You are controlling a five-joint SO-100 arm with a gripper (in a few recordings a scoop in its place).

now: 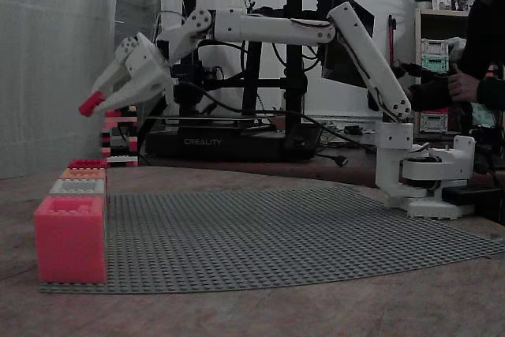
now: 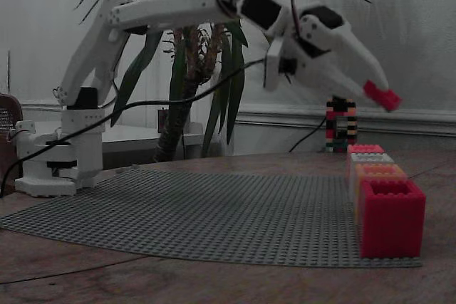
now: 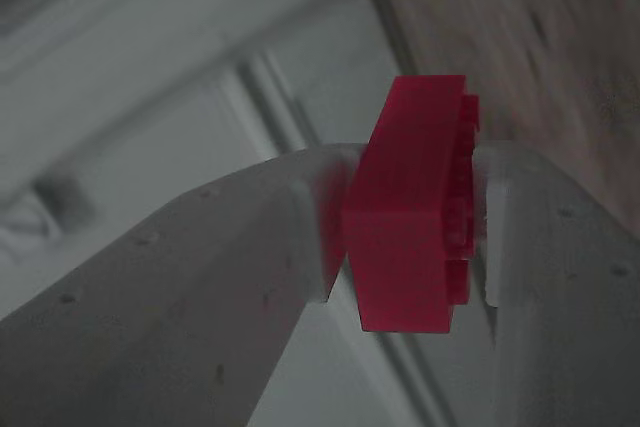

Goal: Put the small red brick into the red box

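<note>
My gripper (image 1: 95,102) is shut on the small red brick (image 1: 89,105) and hangs high in the air, pointing down at an angle. The wrist view has the brick (image 3: 410,232) pinched between the two white fingers (image 3: 250,277). The red box (image 2: 392,218) is the nearest one in a fixed view, below and a little right of the gripper (image 2: 379,94) and brick (image 2: 385,97). In the other fixed view the red box (image 1: 88,164) is the farthest of the row, well below the brick.
A row of boxes lines the grey baseplate (image 1: 276,234): salmon-pink (image 1: 71,238), grey (image 1: 77,187), orange (image 1: 83,173). A striped brick tower (image 1: 118,136) and a 3D printer (image 1: 237,61) stand behind. A person (image 1: 473,45) sits at the right.
</note>
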